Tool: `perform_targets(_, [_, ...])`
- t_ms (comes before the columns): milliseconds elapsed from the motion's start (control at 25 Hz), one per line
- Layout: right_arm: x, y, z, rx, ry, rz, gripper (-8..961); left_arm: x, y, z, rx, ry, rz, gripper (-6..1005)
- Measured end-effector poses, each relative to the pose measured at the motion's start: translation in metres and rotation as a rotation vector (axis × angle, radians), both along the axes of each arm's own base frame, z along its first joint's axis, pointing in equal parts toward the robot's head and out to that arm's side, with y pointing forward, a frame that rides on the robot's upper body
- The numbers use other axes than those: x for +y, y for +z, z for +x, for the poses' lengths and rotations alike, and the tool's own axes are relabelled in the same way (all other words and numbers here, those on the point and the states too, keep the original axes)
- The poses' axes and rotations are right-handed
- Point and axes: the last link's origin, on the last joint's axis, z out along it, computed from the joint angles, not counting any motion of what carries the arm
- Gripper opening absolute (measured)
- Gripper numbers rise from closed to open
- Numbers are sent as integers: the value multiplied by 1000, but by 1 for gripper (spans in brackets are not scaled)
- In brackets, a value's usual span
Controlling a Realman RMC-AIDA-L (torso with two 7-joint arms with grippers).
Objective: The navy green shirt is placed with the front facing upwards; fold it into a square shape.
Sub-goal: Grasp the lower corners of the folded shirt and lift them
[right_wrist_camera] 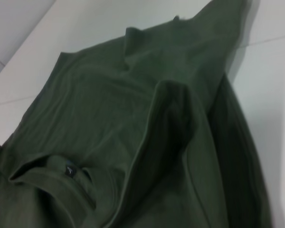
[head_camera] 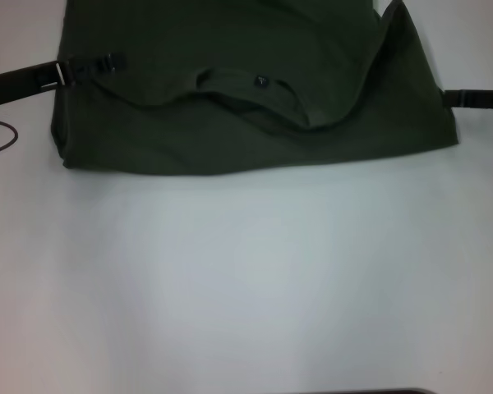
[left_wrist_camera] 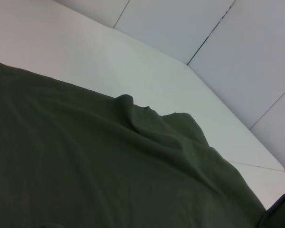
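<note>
The navy green shirt [head_camera: 230, 123] lies bunched across the far part of the white table, with a folded layer on top. Its ribbed collar and small neck label [head_camera: 261, 80] face the near side. The collar and label [right_wrist_camera: 70, 171] also show in the right wrist view, beside a raised ridge of fabric. My left gripper [head_camera: 111, 60] reaches in from the left and lies over the shirt's left edge, on the upper layer. My right gripper [head_camera: 448, 98] comes in from the right, its tip at the shirt's right edge. In the left wrist view, wrinkled shirt cloth [left_wrist_camera: 109, 166] lies close underneath.
The white table [head_camera: 246, 279] stretches bare from the shirt to the near edge. A thin dark cable [head_camera: 4, 135] loops at the far left. Past the table's far edge [left_wrist_camera: 213, 95] in the left wrist view is pale tiled floor.
</note>
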Motion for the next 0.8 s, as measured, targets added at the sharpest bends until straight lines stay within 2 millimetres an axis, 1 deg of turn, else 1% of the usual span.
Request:
perform_targets(280, [6,-23,-3,-14,-16,-44,755,-1,-1,-1,5,-2,-1,893])
perform_targets(600, [7,-29,-1,-25,-26,-34,749,3,-1,3,14,-17,-3,892])
perform_targets(800, [10,-33,-5,-22,-22,-33,748,3,-2,4,18,-20,-5,892])
